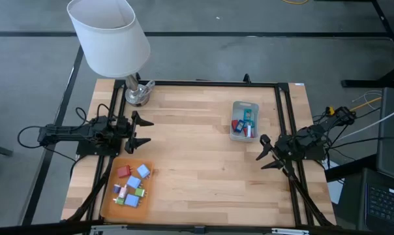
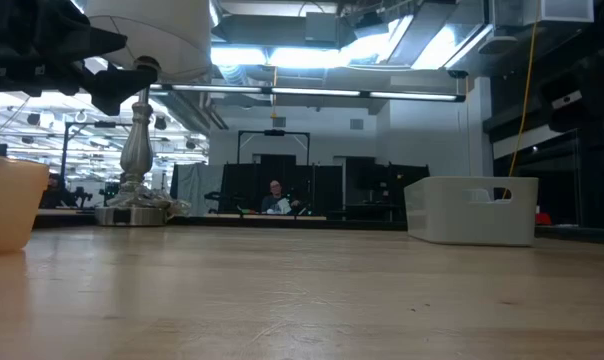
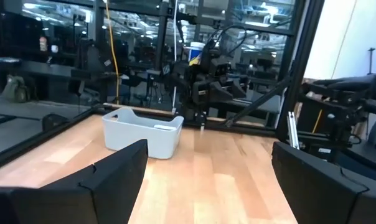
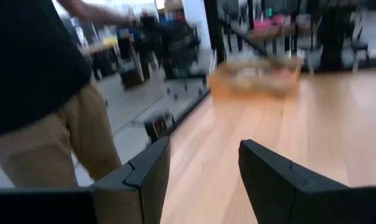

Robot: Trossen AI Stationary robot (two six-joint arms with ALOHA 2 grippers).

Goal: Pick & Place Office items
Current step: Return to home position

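The office items [image 1: 130, 186] are several tiny red, blue, green and pink pieces lying in the high-sided orange box [image 1: 106, 196] near the table's near left corner. A few more pieces [image 1: 244, 124] lie inside the translucent bin [image 1: 244, 106] on the right half of the table. My left gripper [image 1: 145, 130] is open and hovers just beyond the box's far edge. In its wrist view [image 3: 206, 180] it looks toward the bin [image 3: 144, 134]. My right gripper [image 1: 266, 151] is partly closed near the right edge, on the near side of the bin. Its wrist view [image 4: 203, 174] shows the box [image 4: 256, 78].
A lamp with a white shade [image 1: 109, 36] stands on a silver base [image 1: 137, 93] at the far left corner. A person [image 4: 32, 93] in a dark shirt stands close beside the table. Bare wood [image 1: 197, 170] lies between box and bin. A black frame [image 1: 210, 83] rims the table.
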